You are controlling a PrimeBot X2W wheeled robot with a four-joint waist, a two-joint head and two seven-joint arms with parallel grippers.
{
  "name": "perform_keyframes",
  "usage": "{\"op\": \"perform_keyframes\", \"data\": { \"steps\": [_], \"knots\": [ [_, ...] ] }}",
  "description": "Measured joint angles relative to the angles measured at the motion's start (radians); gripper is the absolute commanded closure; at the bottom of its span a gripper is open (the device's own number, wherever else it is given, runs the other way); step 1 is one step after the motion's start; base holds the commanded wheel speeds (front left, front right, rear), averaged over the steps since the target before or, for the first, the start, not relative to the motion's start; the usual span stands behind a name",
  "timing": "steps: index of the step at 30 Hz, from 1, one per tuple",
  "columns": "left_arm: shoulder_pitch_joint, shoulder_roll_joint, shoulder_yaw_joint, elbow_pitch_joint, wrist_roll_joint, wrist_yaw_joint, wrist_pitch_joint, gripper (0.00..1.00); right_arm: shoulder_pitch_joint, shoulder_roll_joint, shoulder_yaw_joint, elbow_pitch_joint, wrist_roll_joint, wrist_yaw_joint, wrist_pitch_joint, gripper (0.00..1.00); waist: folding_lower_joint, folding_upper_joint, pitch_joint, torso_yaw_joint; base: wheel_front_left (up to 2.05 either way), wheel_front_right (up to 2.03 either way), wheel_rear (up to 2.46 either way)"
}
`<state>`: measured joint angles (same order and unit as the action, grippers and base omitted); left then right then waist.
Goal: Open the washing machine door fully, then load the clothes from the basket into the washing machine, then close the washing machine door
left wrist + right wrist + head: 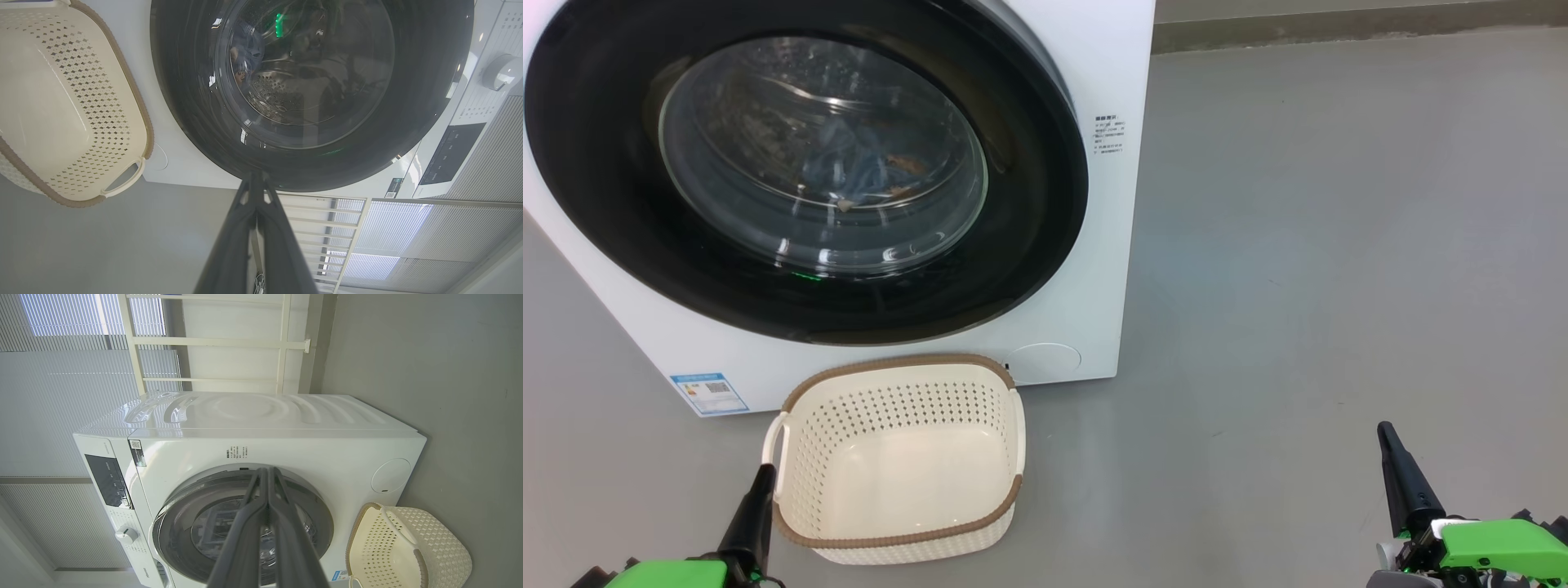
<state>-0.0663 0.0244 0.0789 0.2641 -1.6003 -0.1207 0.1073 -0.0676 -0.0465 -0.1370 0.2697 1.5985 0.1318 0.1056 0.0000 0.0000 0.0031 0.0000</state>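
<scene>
Head view: clothes [870, 163] prob. behind door [1033, 204]

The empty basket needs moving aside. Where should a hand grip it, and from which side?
Likely the loop handle on the basket's left end, approached from the left: the basket stands upright, the handle juts out with a gap behind, and the left hand is close by.

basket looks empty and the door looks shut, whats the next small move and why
Probably just park both arms and stop: the basket is empty, blue clothes show through the glass of the washing machine door, which looks closed against the washing machine, and the left gripper and right gripper sit low with fingers shut, holding nothing.
</scene>
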Motion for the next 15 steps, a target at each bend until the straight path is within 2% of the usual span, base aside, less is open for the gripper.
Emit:
{"op": "perform_keyframes", "data": {
  "steps": [15],
  "knots": [
    [0.000,0.000,0.000,0.000,0.000,0.000,0.000,1.00,0.000,0.000,0.000,0.000,0.000,0.000,0.000,1.00,0.0000,0.0000,0.000,0.000,0.00,0.00,0.00]
  ]
}}
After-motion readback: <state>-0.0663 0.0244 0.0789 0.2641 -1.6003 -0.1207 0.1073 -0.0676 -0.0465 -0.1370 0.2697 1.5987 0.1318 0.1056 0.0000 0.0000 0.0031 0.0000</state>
